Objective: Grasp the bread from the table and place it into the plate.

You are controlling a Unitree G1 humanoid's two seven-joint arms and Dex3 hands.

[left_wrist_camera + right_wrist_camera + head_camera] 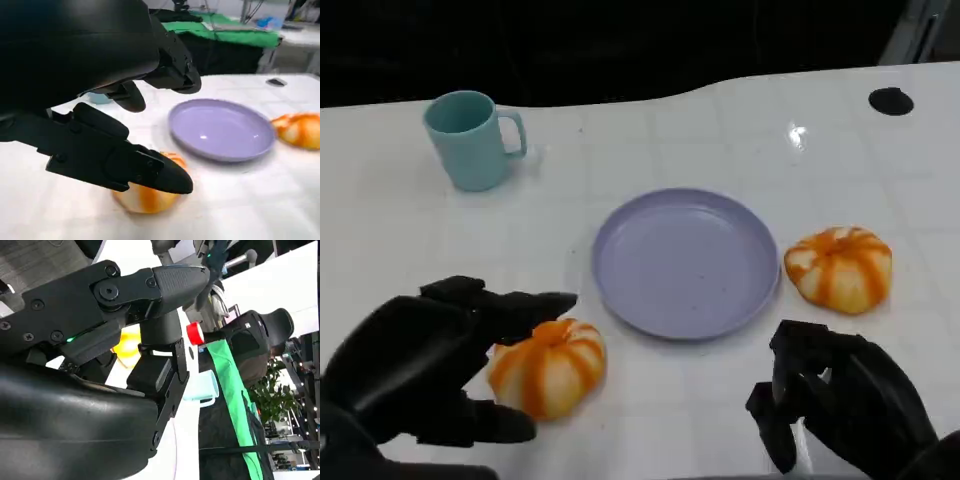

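Two orange-and-white striped bread rolls lie on the white table. One bread (555,368) (145,200) sits at the front left of the purple plate (685,262) (220,130), which holds nothing. My left hand (420,365) (90,75) reaches toward this bread with its fingers spread, one finger above it and the thumb in front; a firm grip does not show. The other bread (838,268) (300,130) lies just right of the plate. My right hand (845,405) (100,365) hovers near the table's front right, holding nothing, in front of the second bread.
A teal mug (470,138) (202,387) stands at the back left. A small black disc (890,100) lies at the far right back. The table's dark back edge runs behind them.
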